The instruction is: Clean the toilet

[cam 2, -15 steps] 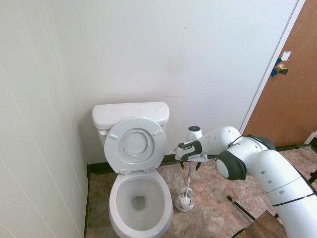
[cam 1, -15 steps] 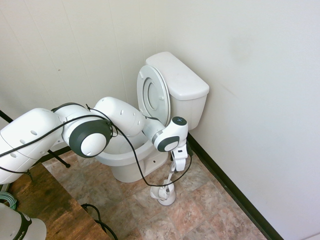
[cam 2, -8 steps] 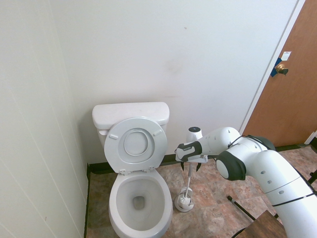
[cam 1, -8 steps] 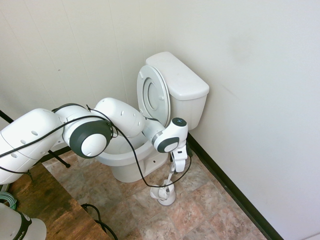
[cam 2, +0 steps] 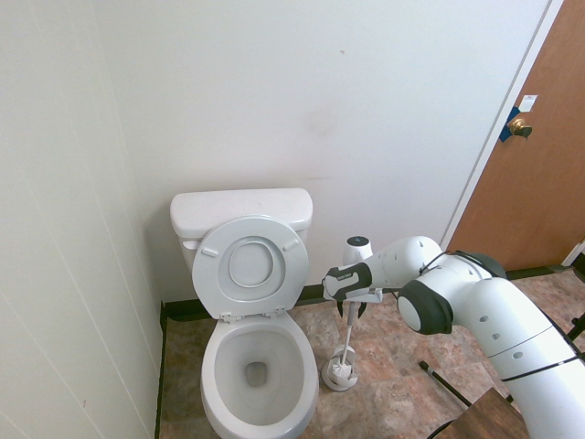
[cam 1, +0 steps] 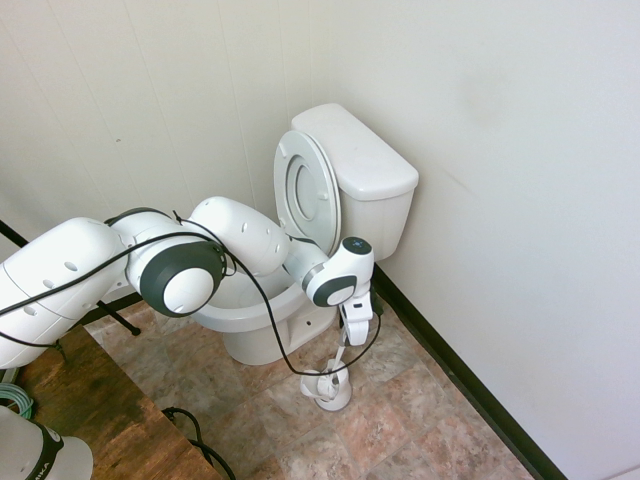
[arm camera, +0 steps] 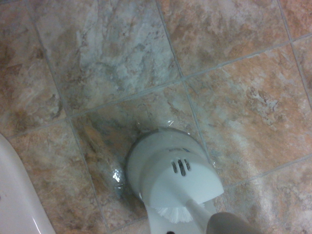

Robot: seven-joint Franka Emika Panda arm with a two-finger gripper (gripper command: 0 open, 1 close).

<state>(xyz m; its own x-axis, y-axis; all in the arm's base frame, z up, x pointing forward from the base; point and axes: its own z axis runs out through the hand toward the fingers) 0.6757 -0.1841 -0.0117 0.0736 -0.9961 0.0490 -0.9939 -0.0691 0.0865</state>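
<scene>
Our gripper (cam 2: 351,314) stands with fingers apart around the brush handle (cam 2: 346,337), beside the toilet (cam 2: 260,376). Left to right, we see the toilet's glossy oval bowl, then the rounded plastic brush holder (cam 2: 339,376) just beside it. We judge we're fetching the brush; next, we should close firmly, then lift straight.

White robot arm (cam 2: 494,306) reaching low, wrist (cam 2: 357,249) bent, hand (cam 2: 351,309) pointing down, fingers (cam 2: 362,309) apparently apart
</scene>
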